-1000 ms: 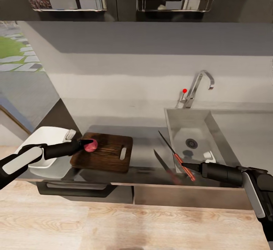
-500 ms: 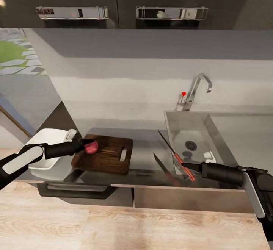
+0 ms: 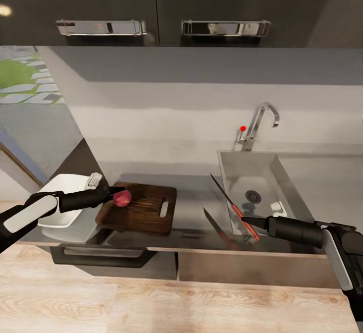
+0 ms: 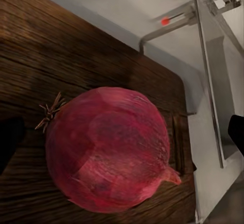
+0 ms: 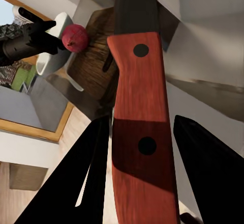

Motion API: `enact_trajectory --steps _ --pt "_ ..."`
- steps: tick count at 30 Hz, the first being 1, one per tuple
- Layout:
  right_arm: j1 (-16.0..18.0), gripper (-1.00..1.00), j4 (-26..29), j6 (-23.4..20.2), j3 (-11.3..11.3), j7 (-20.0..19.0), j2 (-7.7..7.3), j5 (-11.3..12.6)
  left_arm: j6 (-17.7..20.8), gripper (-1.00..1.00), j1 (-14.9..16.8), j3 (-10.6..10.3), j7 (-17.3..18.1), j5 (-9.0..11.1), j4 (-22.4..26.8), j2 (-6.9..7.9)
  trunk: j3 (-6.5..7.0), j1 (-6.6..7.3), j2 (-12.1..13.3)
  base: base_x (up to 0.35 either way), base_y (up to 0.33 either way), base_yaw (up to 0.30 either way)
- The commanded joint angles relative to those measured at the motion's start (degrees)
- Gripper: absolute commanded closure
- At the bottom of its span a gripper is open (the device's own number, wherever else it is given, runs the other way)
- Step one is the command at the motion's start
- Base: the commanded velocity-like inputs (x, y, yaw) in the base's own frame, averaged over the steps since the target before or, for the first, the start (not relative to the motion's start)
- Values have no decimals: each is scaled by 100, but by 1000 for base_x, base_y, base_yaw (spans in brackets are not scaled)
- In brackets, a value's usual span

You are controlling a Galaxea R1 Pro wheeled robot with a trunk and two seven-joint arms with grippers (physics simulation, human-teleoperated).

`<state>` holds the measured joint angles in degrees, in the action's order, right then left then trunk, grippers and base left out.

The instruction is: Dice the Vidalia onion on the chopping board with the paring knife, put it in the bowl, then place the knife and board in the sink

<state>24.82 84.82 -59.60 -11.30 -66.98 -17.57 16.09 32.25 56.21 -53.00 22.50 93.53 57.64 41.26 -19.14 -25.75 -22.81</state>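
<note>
The dark red onion lies on the left end of the brown chopping board. My left gripper is open around it, and one dark finger stands just clear of the onion's skin. The white bowl sits left of the board, under my left arm. My right gripper is shut on the paring knife's red handle and holds the paring knife above the countertop by the sink's front left corner, its dark blade pointing away and left.
A chrome tap with a red dot rises behind the sink. A small white object lies in the basin near the drain. Dark wall cabinets hang overhead. The steel drainboard stretches to the right.
The camera has tilted up slightly, so the whole picture sits lower. Both arms, the onion and the knife keep their places.
</note>
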Motion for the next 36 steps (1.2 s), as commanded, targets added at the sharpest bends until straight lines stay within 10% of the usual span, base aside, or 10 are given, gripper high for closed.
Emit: enact_trajectory --steps 1,36 --pt "5 100 -1 -34 -3 -37 -1 0 9 -100 13 -26 9 45 -4 8 -1 -4 -11 0 0 0" --pt "5 100 -1 -34 -3 -43 -1 0 9 -100 13 -22 354 43 -5 12 160 -4 -11 0 0 0"
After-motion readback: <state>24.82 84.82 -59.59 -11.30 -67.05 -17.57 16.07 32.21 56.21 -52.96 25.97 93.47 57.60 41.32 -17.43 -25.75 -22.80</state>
